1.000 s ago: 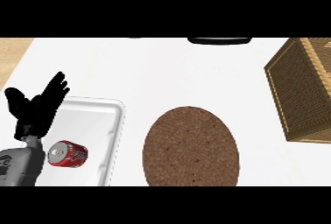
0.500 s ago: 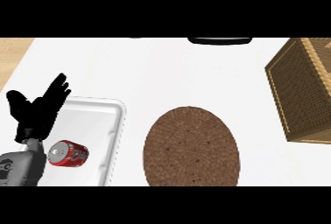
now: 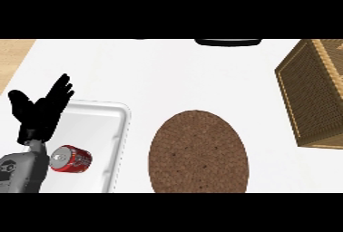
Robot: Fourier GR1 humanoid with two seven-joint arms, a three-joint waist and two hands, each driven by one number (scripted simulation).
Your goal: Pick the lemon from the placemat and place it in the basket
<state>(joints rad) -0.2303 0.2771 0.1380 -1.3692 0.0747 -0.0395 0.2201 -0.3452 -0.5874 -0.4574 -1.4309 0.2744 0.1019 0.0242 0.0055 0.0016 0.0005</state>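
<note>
Left hand: in the head view, the left hand [image 3: 39, 111] shows at the left edge, fingers straight and spread, pointing up. It holds nothing and is resting over the far-left part of the tray.
Left forearm: the grey forearm [image 3: 20, 174] comes in from the lower left corner, just beside the can.
Right hand: it does not show, so I cannot tell its state.
Lemon: no lemon can be seen anywhere, neither on the placemat nor on the counter.
Placemat: the brown oval placemat [image 3: 198, 152] lies in the lower middle of the white counter [image 3: 167, 72], just right of the tray. Nothing shows on its visible surface.
Basket: the woven basket [image 3: 315, 90] stands at the right edge, well apart from the left hand and near the placemat's far right side.
Tray: the white tray [image 3: 124, 131] holds a red can [image 3: 72, 159] lying on its side.
Risk: with the lemon unseen, a reach could go to the wrong thing, such as the can, which lies nearest the hand.
Risk, second: if the lemon is already in the basket, a further grasp would be wasted.
Hidden: the basket is cut off at the right, and its inside cannot be made out.
Hard to make out: a dark object [image 3: 227, 41] at the top edge is cut off and unidentifiable.
</note>
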